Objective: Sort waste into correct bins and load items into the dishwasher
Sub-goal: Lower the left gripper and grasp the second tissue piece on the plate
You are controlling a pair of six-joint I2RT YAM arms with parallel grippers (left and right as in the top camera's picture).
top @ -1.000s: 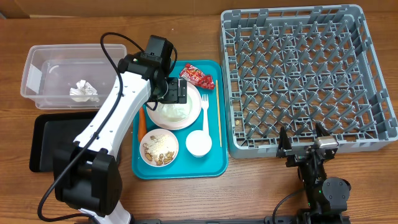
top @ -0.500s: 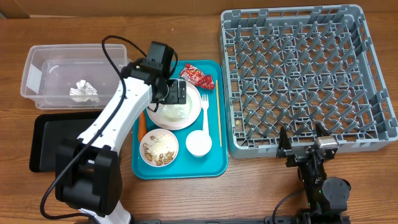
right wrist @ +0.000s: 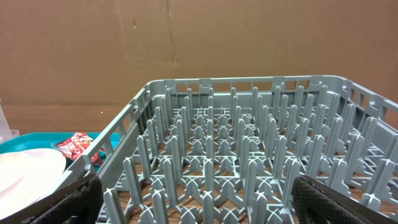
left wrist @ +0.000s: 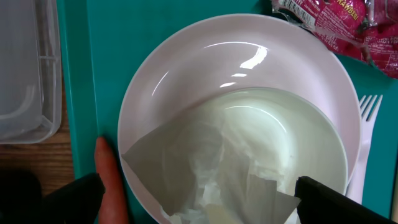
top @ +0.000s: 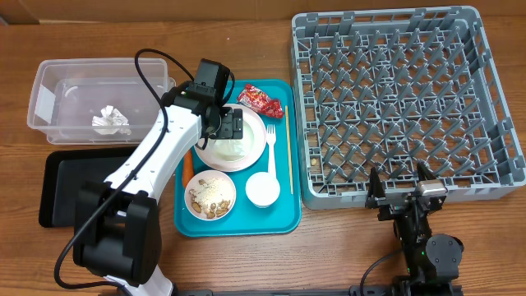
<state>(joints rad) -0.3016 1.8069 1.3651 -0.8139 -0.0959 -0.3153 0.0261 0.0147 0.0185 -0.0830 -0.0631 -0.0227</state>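
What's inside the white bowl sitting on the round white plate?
A crumpled white paper napkin lies in the white bowl. Anything beneath the napkin is covered, so I cannot tell.

The plate (left wrist: 186,81) looked glossy and smooth; the napkin (left wrist: 208,171) was crumpled paper, the wrapper (left wrist: 336,15) shiny, the worktop (top: 246,263) wood-grained.

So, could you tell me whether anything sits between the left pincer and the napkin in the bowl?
Nothing visible does. The left pincer hangs open straight above the crumpled napkin, which lies exposed in the bowl; the carrot lies off to the side.
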